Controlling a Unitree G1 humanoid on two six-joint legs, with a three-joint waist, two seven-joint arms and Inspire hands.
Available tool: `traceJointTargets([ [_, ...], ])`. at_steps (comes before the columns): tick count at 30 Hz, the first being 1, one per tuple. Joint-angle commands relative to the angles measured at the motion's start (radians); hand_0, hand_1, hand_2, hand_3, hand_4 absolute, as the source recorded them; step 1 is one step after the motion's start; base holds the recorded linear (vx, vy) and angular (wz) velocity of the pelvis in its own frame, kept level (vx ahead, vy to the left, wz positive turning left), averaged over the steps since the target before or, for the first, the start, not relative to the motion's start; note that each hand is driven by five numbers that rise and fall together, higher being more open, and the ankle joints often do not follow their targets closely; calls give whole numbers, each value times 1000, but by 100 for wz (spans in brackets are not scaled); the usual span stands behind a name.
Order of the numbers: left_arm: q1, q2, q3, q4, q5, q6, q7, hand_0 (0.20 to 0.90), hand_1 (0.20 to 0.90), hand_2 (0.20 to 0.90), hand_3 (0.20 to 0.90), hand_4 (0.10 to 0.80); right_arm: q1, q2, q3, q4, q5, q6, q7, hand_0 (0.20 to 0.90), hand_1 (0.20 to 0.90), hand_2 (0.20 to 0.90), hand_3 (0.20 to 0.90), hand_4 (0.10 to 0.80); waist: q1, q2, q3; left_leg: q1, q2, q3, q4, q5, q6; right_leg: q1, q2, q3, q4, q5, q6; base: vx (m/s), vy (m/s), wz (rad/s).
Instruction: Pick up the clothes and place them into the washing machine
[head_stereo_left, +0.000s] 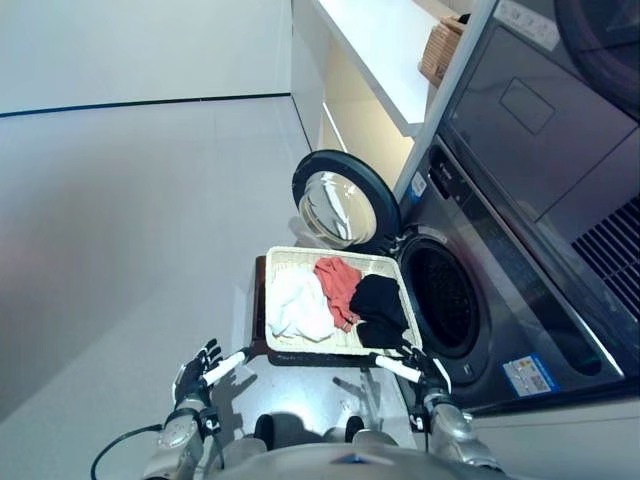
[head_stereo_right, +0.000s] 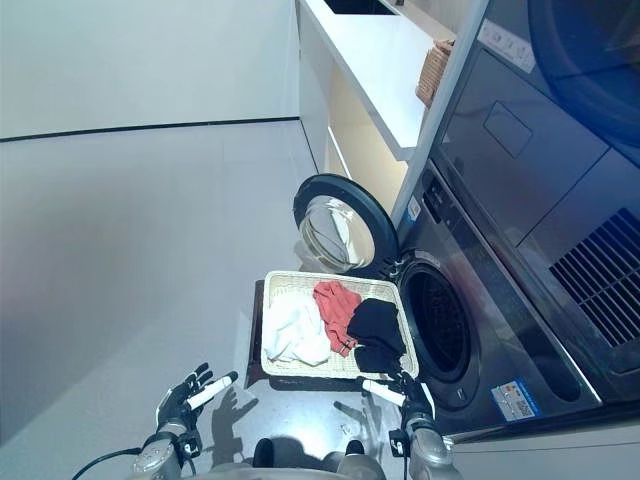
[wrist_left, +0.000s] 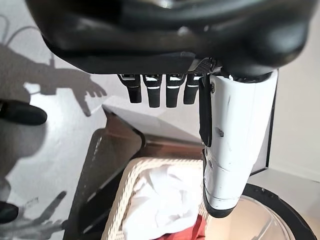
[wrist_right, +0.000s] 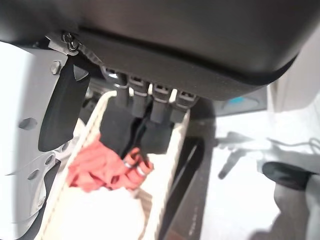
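Observation:
A pale woven basket (head_stereo_left: 272, 262) rests on a low dark stand in front of the washing machine. In it lie a white garment (head_stereo_left: 297, 305), a red garment (head_stereo_left: 338, 285) and a black garment (head_stereo_left: 380, 305). The washing machine drum (head_stereo_left: 445, 295) gapes just right of the basket, its round door (head_stereo_left: 340, 205) swung out to the far side. My right hand (head_stereo_left: 420, 365) hovers open at the basket's near right corner; its fingers (wrist_right: 145, 125) reach to the edge of the black cloth (wrist_right: 100, 167) and hold nothing. My left hand (head_stereo_left: 200, 370) is open over the floor, near left of the basket.
The dark stand (head_stereo_left: 258, 300) juts out on the basket's left side. A white counter (head_stereo_left: 390, 50) runs along the right side, beyond the washing machine, with a small wicker box (head_stereo_left: 440, 50) on it. Grey floor spreads out to the left.

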Motion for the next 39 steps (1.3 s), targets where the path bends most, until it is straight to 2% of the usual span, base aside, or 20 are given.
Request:
traceJointTargets([
  [1,-70,3,2,-49,1,-73,0,900,900,900,900,800,-76,-44,0,-51,22,-66,-20,900,900,900,900,800,4,14,-6,141,-51,16,78,-201,-3,-146,20,1,11,157,17,0,0,0],
  [6,-84,0,-7,-27,21,-73,1,900,900,900,900,800,-63,-35,-5,-40,21,-69,-20,900,900,900,900,800,3,18,-20,159,-45,30,64,-198,-14,-109,16,-24,-25,161,20,25,-7,3],
  [9,-83,2,-14,-27,29,-72,-2,900,900,900,900,800,-47,-40,-10,-49,13,-69,-19,900,900,900,900,800,-2,22,-22,179,-57,36,61,-201,-8,-99,6,-21,-19,174,27,-16,44,2],
  [11,-88,3,-16,-30,36,-69,-1,900,900,900,900,800,-40,-44,-19,-60,18,-68,-17,900,900,900,900,800,-15,29,-6,181,-71,40,64,-207,7,-157,-10,0,50,193,37,-110,122,-3],
  [12,-91,2,-20,-32,38,-68,-2,900,900,900,900,800,-40,-46,-20,-59,17,-66,-18,900,900,900,900,800,-21,35,7,177,-82,39,73,-209,17,-200,-23,20,101,222,47,-170,227,-21],
  [13,-104,-7,-25,-8,45,-60,-6,900,900,900,900,800,-33,-40,-29,-49,20,-63,-19,900,900,900,900,800,-33,41,28,188,-105,34,70,-205,38,-267,-42,62,212,296,63,-130,176,-31],
  [14,-104,-7,-25,-8,45,-61,-7,900,900,900,900,800,-33,-40,-29,-49,20,-63,-19,900,900,900,900,800,-32,40,28,188,-106,35,70,-204,39,-270,-43,65,215,295,64,-128,188,-37],
  [16,-106,-4,-28,-10,53,-60,-10,900,900,900,900,800,-12,-34,-32,-63,24,-60,-17,900,900,900,900,800,-53,47,49,194,-119,22,73,-196,52,-326,-47,114,321,371,68,-108,135,-12],
  [17,-108,4,-30,-16,62,-59,-14,900,900,900,900,800,-6,-33,-37,-66,31,-62,-16,900,900,900,900,800,-65,52,59,190,-117,17,84,-194,54,-345,-40,134,351,369,59,-90,110,11],
  [19,-107,6,-30,-23,67,-61,-19,900,900,900,900,800,-2,-31,-42,-65,34,-62,-13,900,900,900,900,800,-73,54,62,193,-124,13,97,-200,58,-348,-45,116,341,346,46,-15,58,17],
  [22,-102,7,-19,-26,63,-64,-20,900,900,900,900,800,-7,-36,-49,-52,27,-61,-11,900,900,900,900,800,-83,54,52,213,-136,-1,89,-213,52,-319,-64,72,203,335,48,80,-4,36],
  [24,-96,10,-3,-22,57,-65,-20,900,900,900,900,800,-18,-35,-47,-45,28,-62,-7,900,900,900,900,800,-83,45,45,228,-139,-9,76,-221,42,-304,-63,58,83,365,60,117,-50,52],
  [29,-74,7,17,-28,41,-59,-19,900,900,900,900,800,-32,-33,-30,-46,17,-61,-6,900,900,900,900,800,-66,35,43,228,-135,-16,78,-225,36,-285,-50,64,79,369,60,51,-48,-9],
  [30,-70,6,19,-28,40,-57,-17,900,900,900,900,800,-33,-34,-28,-51,14,-61,-8,900,900,900,900,800,-61,36,43,226,-132,-15,77,-222,36,-285,-44,64,95,356,58,-16,-64,20],
  [31,-75,4,24,-22,33,-57,-11,900,900,900,900,800,-35,-36,-24,-57,9,-59,-9,900,900,900,900,800,-51,46,45,207,-117,-15,82,-212,31,-289,-35,50,153,282,44,-21,-48,31],
  [32,-75,4,24,-22,33,-57,-11,900,900,900,900,800,-35,-36,-24,-57,9,-59,-9,900,900,900,900,800,-51,46,45,207,-117,-15,83,-213,31,-290,-35,50,156,280,44,-17,-67,25],
  [34,-72,-2,26,-18,24,-60,-9,900,900,900,900,800,-35,-34,-24,-55,7,-60,-11,900,900,900,900,800,-40,48,34,199,-104,-14,80,-217,18,-265,-39,11,140,232,31,67,-96,10],
  [36,-69,-6,24,-20,19,-62,-9,900,900,900,900,800,-37,-35,-20,-52,3,-62,-13,900,900,900,900,800,-37,49,25,201,-96,-11,75,-218,12,-255,-34,1,120,225,26,102,-100,12],
  [38,-67,-15,23,-12,-2,-65,-6,900,900,900,900,800,-57,-45,-11,-57,3,-66,-19,900,900,900,900,800,-35,52,7,203,-56,-4,71,-219,-17,-230,-8,-20,76,193,19,155,-178,11],
  [39,-67,-15,23,-12,-2,-65,-6,900,900,900,900,800,-57,-45,-11,-57,3,-66,-19,900,900,900,900,800,-35,52,8,204,-55,-4,70,-219,-17,-229,-8,-20,76,193,19,161,-245,0],
])
